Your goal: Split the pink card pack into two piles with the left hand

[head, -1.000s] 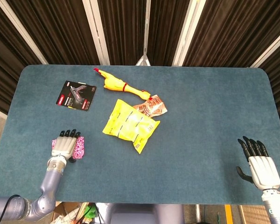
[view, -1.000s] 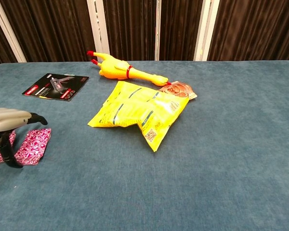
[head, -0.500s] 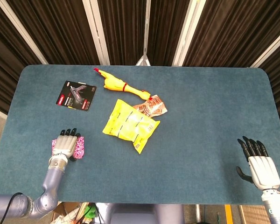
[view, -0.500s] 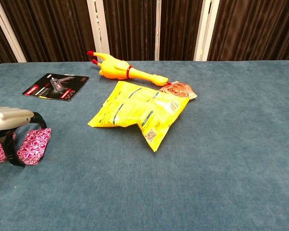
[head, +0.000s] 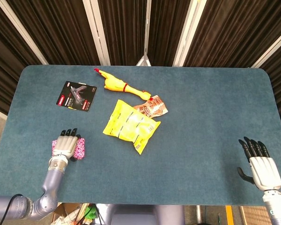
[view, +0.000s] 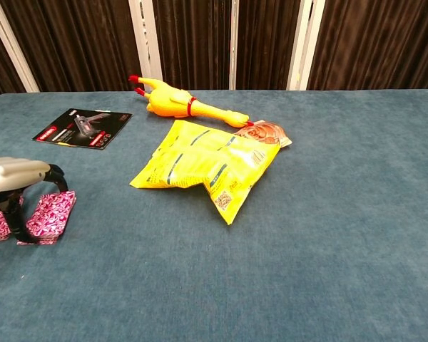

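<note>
Left hand (view: 14,182) arched over the pink card pack (view: 48,214), fingers down around it, grip unclear; already 2 piles.

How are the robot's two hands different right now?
The left hand sits over the pink patterned card pack near the table's front left, dark fingers arched down around it. The right hand hangs at the front right with nothing under or in it, fingers straight and spread. The left shows in both views, the right only in the head view. Both share pale backs and black fingers.
</note>
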Controlling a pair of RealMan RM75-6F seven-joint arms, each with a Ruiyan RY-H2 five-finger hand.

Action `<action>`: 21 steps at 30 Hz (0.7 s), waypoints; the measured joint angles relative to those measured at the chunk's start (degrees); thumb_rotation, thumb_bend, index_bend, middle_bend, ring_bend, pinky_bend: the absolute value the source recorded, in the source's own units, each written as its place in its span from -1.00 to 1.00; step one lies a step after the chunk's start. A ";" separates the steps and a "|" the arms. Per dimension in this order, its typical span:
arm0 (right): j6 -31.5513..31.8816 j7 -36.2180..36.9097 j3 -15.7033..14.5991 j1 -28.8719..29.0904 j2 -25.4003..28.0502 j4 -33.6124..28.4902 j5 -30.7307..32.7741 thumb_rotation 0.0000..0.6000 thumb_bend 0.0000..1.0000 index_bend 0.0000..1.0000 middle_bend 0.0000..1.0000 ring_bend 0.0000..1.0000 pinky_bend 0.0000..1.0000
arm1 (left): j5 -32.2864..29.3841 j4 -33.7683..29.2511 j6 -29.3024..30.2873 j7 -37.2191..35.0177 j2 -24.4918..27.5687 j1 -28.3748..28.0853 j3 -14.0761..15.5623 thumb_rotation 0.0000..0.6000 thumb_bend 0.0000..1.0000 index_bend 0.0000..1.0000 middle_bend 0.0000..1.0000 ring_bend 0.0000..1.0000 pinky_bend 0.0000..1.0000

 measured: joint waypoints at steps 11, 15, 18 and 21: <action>-0.02 0.12 -0.01 0.00 -0.20 0.14 0.02 1.00 -0.28 -1.00 -1.00 -1.00 -0.94 | 2.03 -4.69 1.37 -0.14 1.92 -0.69 -1.11 1.00 -0.21 -0.08 -1.00 -1.00 -1.00; -0.06 0.19 0.02 0.00 -0.17 0.07 0.12 1.00 -0.28 -1.00 -1.00 -1.00 -0.94 | 1.88 -5.14 1.72 0.74 0.93 -1.56 -1.57 1.00 -0.21 -0.09 -1.00 -1.00 -1.00; -0.03 0.46 0.05 -0.04 -0.10 0.07 0.18 1.00 -0.28 -1.00 -1.00 -1.00 -0.95 | 1.58 -4.73 1.80 1.43 -0.59 -2.26 -1.80 1.00 -0.23 -0.11 -1.00 -1.00 -1.00; -0.14 0.54 0.03 -0.01 -0.14 0.09 0.21 1.00 -0.27 -1.00 -1.00 -1.00 -0.94 | 1.16 -4.04 1.77 2.17 -2.43 -3.06 -2.07 1.00 -0.32 -0.22 -1.00 -1.00 -1.00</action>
